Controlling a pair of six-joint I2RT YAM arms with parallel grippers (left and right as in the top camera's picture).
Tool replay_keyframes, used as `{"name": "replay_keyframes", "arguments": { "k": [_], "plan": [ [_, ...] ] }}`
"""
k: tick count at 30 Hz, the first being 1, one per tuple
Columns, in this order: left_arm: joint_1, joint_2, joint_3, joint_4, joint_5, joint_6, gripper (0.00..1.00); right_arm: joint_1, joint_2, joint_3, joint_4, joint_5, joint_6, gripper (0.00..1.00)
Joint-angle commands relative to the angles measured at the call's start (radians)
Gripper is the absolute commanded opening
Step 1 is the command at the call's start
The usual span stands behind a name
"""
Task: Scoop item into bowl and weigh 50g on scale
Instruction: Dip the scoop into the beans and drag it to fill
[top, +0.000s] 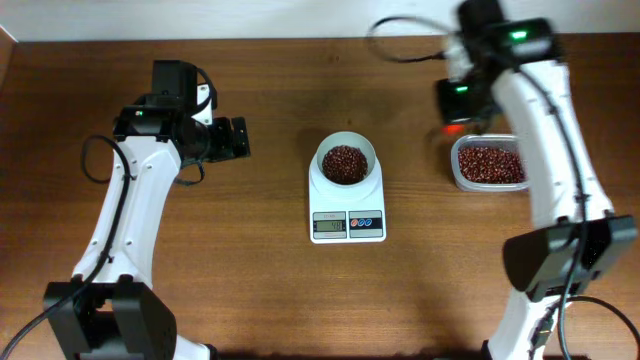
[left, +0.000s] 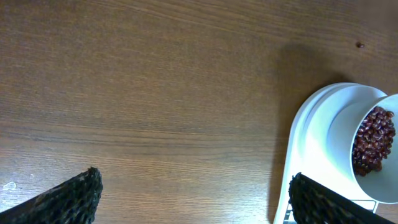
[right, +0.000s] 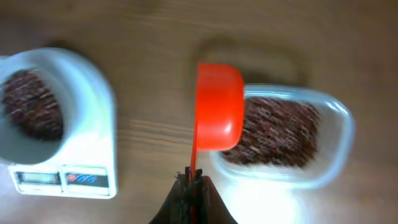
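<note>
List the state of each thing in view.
bowl: on the scale, holding beans.
scale: display too small to read.
tub: uncovered, holding beans.
scoop: held by the tub's edge, contents unseen.
left gripper: open, empty.
right gripper: shut on the scoop.

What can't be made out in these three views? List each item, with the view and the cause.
- The reading on the scale: too small overhead, blurred in the right wrist view, cut off by the bottom edge in the left wrist view.
- Whether the red scoop is loaded: the right wrist view is blurred, and overhead the right arm mostly covers it.
</note>
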Motion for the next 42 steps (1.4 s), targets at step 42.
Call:
{"name": "replay_keyframes", "arguments": {
  "k": [42],
  "plan": [
    [-0.002, 0.007, -0.003, -0.002, 0.000, -0.002, 0.99, -0.376, -0.011, -0.354, 0.153, -0.296, -0.024, 0.04]
  ]
}}
